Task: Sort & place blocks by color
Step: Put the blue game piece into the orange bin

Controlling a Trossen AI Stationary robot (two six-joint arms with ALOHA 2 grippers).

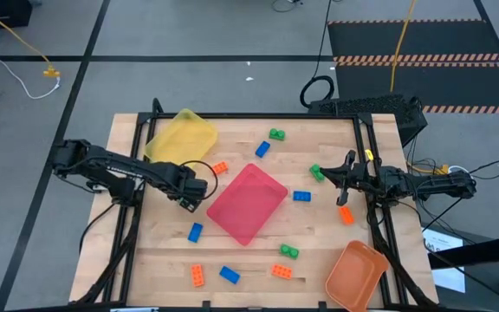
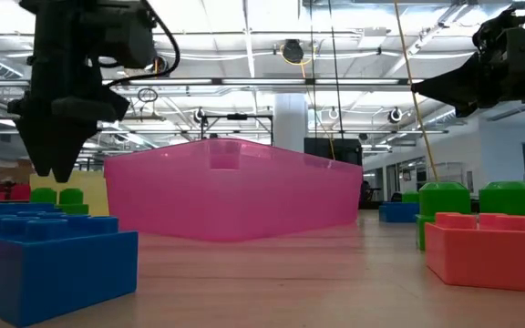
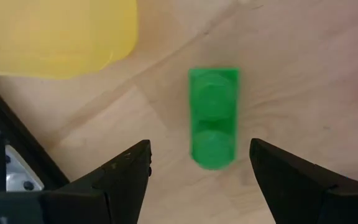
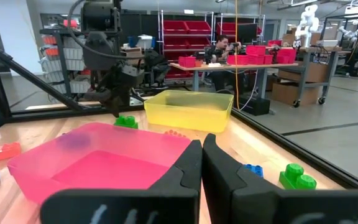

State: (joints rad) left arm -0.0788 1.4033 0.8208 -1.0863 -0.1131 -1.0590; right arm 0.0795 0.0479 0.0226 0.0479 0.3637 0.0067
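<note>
A green block (image 3: 213,118) lies flat on the wooden table between the yellow tray (image 1: 183,137) and the pink-red tray (image 1: 248,202). My left gripper (image 3: 199,149) hangs open just above it, pointing down, one finger to each side and neither touching; in the high view the gripper (image 1: 189,201) hides the block. The low view shows its fingertips (image 2: 55,169) slightly over the green block (image 2: 57,195). My right gripper (image 4: 202,163) waits shut and level at the table's right side (image 1: 345,178), holding nothing. Other blocks lie scattered: blue (image 1: 195,231), orange (image 1: 221,167), green (image 1: 289,251).
An orange tray (image 1: 356,273) sits at the near right corner. More blocks lie around the pink-red tray: blue (image 1: 262,149), green (image 1: 276,134), blue (image 1: 301,196), green (image 1: 316,172), orange (image 1: 346,214), orange (image 1: 197,276), blue (image 1: 230,275), orange (image 1: 281,271). Black frame rails (image 1: 134,173) border both table sides.
</note>
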